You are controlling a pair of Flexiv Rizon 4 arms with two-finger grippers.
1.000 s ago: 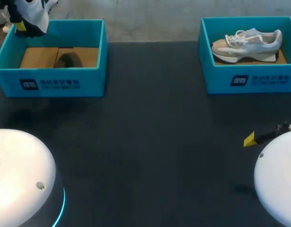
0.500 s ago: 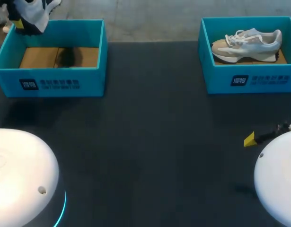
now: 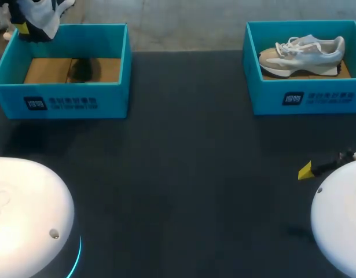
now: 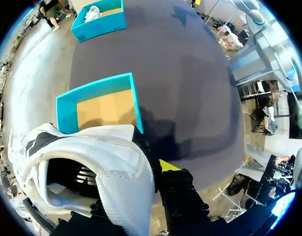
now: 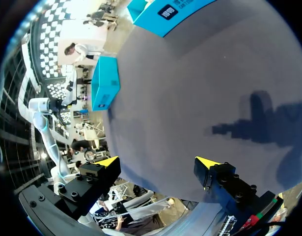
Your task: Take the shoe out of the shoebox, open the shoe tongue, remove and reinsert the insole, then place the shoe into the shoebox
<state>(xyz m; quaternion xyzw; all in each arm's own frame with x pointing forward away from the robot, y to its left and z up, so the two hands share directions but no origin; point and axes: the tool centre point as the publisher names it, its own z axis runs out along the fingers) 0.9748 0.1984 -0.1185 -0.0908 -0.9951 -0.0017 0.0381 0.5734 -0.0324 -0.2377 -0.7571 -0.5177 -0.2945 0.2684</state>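
Gripped the shoe [image 4: 104, 152] by its rim in the closed left hand [image 3: 22, 29], up over the 11 o'clock corner of the left box [image 3: 62, 99], at 10 o'clock on the desk [image 3: 183, 174]. Held the right hand [image 5: 158, 168] wide open and empty, high at 4 o'clock. Other shoe [image 3: 302, 51] lying in the right box [image 3: 305, 97] at 1 o'clock. Best, probably, to bring the shoe slowly toward 6 o'clock, clear of the box wall, and set it sole down. Small grip, so might slip.
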